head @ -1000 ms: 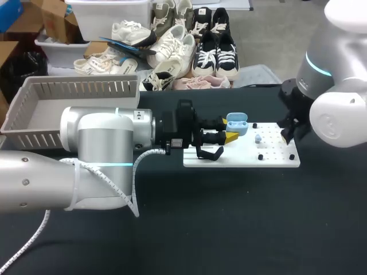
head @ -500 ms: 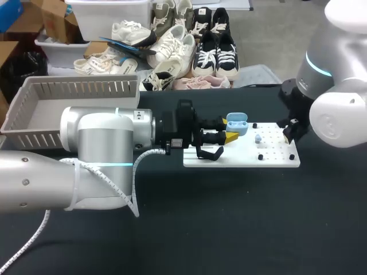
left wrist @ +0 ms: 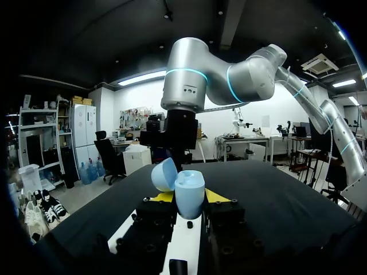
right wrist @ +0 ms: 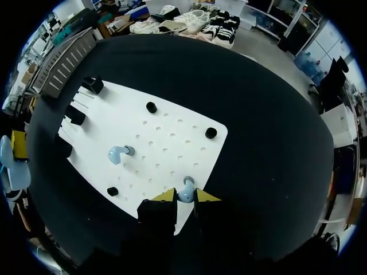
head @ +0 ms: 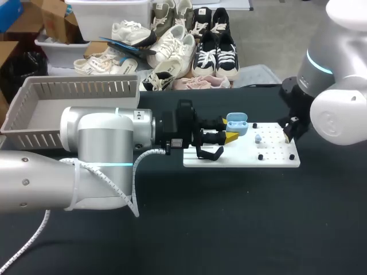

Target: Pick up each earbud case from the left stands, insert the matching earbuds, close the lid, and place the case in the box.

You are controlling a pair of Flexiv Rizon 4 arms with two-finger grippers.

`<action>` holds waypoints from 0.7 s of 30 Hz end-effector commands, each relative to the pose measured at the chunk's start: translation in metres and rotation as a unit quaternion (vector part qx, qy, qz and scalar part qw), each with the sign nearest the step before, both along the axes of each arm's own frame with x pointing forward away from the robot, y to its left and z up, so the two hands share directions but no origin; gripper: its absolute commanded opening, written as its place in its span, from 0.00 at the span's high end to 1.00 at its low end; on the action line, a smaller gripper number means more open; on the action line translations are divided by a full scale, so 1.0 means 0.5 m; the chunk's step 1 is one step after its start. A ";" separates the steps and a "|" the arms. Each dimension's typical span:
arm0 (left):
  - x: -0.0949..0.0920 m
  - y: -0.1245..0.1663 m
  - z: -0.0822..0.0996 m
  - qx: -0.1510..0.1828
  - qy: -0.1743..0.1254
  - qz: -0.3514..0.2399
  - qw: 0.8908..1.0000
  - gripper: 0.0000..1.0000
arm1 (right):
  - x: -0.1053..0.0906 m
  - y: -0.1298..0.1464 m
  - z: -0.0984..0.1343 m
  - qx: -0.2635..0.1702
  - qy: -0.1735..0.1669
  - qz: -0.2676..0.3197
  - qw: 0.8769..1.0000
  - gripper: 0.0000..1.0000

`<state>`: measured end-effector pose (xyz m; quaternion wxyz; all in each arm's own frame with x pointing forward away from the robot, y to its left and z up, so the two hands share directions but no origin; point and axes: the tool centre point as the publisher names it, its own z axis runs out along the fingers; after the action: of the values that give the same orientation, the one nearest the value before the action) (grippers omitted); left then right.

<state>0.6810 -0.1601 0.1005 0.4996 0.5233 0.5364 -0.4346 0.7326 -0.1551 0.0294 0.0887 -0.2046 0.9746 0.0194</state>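
1. One blue earbud case [head: 236, 124], lid open, sits clenched in the left tool [left wrist: 190, 198] above the white board's [right wrist: 172, 129] middle, near its back edge.
2. Right tool [right wrist: 184, 198] pinches one earbud [right wrist: 186, 190]; the second earbud [right wrist: 117, 153] waits on the board.
3. Inserting both, closing the lid and reaching the box [head: 74, 86] all remain.

Your left gripper [left wrist: 189, 199] clamps a pale blue case [left wrist: 190, 192] upright between its yellow tips, with the lid [left wrist: 164, 173] hinged open to one side. Under the fingers you see a strip of white board [left wrist: 184, 246]. Ahead, your right arm [left wrist: 189, 80] reaches down over the black table [left wrist: 275, 195].
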 end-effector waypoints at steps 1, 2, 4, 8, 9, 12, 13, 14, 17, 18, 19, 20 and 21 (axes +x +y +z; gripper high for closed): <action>0.000 0.000 -0.002 -0.002 -0.001 0.001 1.000 1.00 | -0.024 -0.004 0.032 -0.003 -0.008 -0.002 1.000 1.00; 0.000 0.000 -0.002 -0.002 -0.001 0.001 1.000 1.00 | -0.026 -0.004 0.037 -0.004 -0.010 -0.001 1.000 1.00; 0.000 0.000 -0.002 -0.002 -0.001 0.001 1.000 1.00 | -0.031 -0.002 0.046 -0.005 -0.011 0.000 1.000 1.00; 0.000 0.000 -0.002 -0.002 -0.001 0.001 1.000 1.00 | -0.038 -0.002 0.064 0.000 -0.014 0.013 1.000 1.00; 0.000 0.000 -0.002 -0.002 -0.001 0.001 1.000 1.00 | -0.039 -0.001 0.071 0.008 -0.012 0.022 1.000 1.00; 0.000 0.000 -0.002 -0.002 -0.001 0.001 1.000 1.00 | -0.039 0.000 0.076 0.015 -0.009 0.032 0.999 1.00; 0.000 0.000 -0.002 -0.002 -0.001 0.001 1.000 1.00 | -0.039 0.000 0.076 0.015 -0.009 0.032 0.999 1.00; 0.000 0.000 -0.002 -0.002 -0.001 0.001 1.000 1.00 | -0.039 0.000 0.076 0.015 -0.009 0.032 0.999 1.00; 0.000 0.000 -0.002 -0.002 -0.001 0.001 1.000 1.00 | -0.039 0.000 0.076 0.015 -0.009 0.032 0.999 1.00; 0.000 0.000 -0.002 -0.002 -0.001 0.001 1.000 1.00 | -0.039 0.000 0.076 0.015 -0.009 0.032 0.999 1.00; 0.000 0.000 -0.002 -0.002 -0.001 0.001 1.000 1.00 | -0.039 0.000 0.076 0.015 -0.009 0.032 0.999 1.00; 0.000 0.000 -0.002 -0.002 -0.001 0.001 1.000 1.00 | -0.039 0.000 0.076 0.015 -0.009 0.032 0.999 1.00; 0.000 0.000 -0.002 -0.002 -0.001 0.001 1.000 1.00 | -0.039 0.000 0.076 0.015 -0.009 0.032 0.999 1.00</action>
<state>0.6810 -0.1601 0.1005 0.4996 0.5233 0.5364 -0.4346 0.7140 -0.1554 0.0674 0.0992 -0.2352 0.9662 0.0360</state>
